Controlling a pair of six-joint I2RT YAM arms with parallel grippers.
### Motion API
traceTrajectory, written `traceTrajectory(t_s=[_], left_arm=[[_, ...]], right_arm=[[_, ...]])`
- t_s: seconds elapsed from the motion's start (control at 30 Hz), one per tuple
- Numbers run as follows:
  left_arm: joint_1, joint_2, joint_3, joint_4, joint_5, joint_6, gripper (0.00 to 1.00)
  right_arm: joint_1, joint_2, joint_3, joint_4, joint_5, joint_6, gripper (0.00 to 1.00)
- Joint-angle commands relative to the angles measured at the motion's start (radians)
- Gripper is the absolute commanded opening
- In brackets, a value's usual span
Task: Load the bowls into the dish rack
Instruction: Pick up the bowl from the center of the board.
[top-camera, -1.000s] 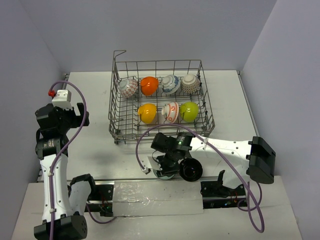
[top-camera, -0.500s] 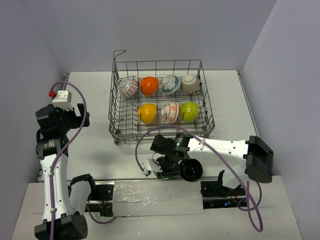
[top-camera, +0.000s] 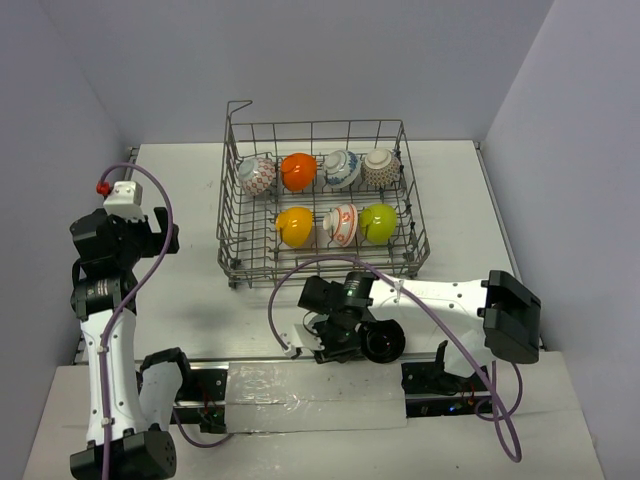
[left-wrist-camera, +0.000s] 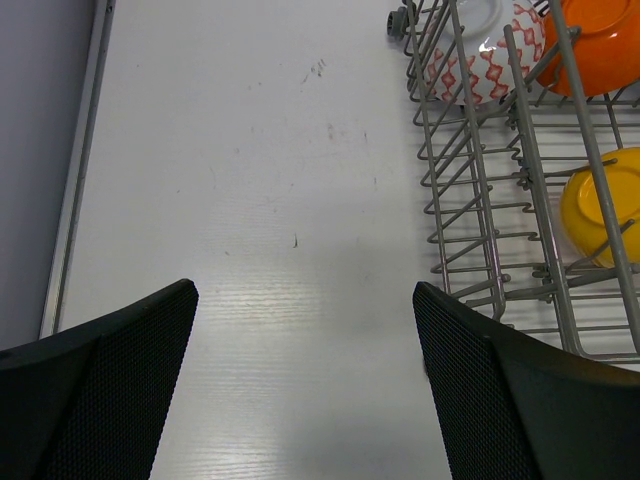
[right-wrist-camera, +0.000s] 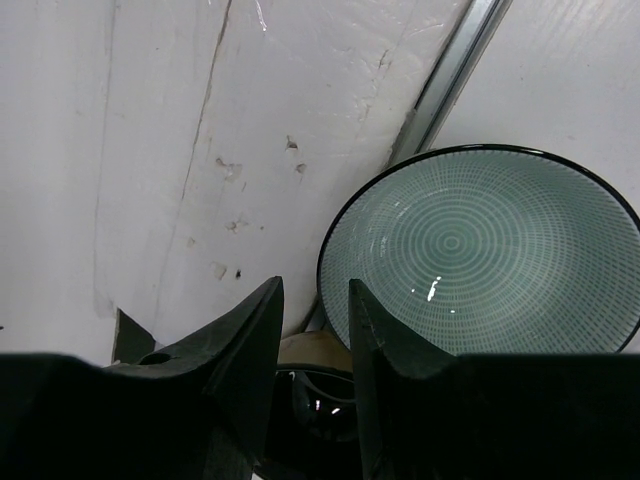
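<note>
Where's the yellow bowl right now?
In the top view, the yellow bowl sits in the dish rack, leftmost in the near row. It is beside a red-striped white bowl and just in front of the orange bowl.

There is one dish rack with seven bowls in it. One black bowl sits by the table's near edge.
</note>
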Motion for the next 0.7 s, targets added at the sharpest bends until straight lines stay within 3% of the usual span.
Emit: traceTrajectory(t_s=[0.0, 0.67], left_arm=[[0.007, -0.013, -0.002, 0.025, 0.026, -0.009, 0.95], [0.01, -0.025, -0.009, 0.025, 0.033, -0.009, 0.96]], right_arm=[[0.012, 0.014, -0.01, -0.015, -0.015, 0.003, 0.4], [0.019, 0.052, -0.038, 0.069, 0.058, 0.032, 0.37]])
